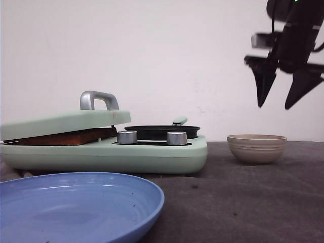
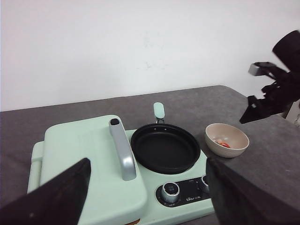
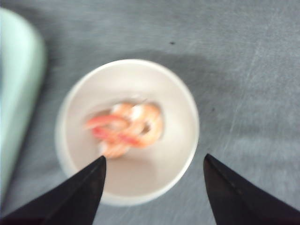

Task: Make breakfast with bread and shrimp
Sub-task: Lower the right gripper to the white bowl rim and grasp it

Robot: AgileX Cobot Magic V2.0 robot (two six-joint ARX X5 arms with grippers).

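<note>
A plain white wall stood behind the dark grey desk (image 1: 263, 202), where a mint-green breakfast maker (image 1: 106, 152) sat with its sandwich-press lid (image 1: 63, 123) lowered onto the bread (image 1: 68, 136), a brown crust edge showing in the gap. Beside the press, the black frying pan (image 2: 165, 148) lay bare. A blue plate (image 1: 76, 207) waited at the near edge.

The shrimp (image 3: 126, 126) lay curled in a heap in the beige ribbed bowl (image 1: 256, 148), just beside the appliance.

The risk, as I judged it, lay in the descent: the shrimp were small and bunched together (slippery too, likely), so the fingers might close on only one piece, catch the rim, or tip the light bowl over.

The right gripper (image 1: 282, 98) hung high above the bowl, its fingers spread wide, nearly the bowl's width in the wrist view, holding nothing and touching nothing. The left gripper (image 2: 145, 197) was poised over the appliance, fingers likewise wide apart and empty.
</note>
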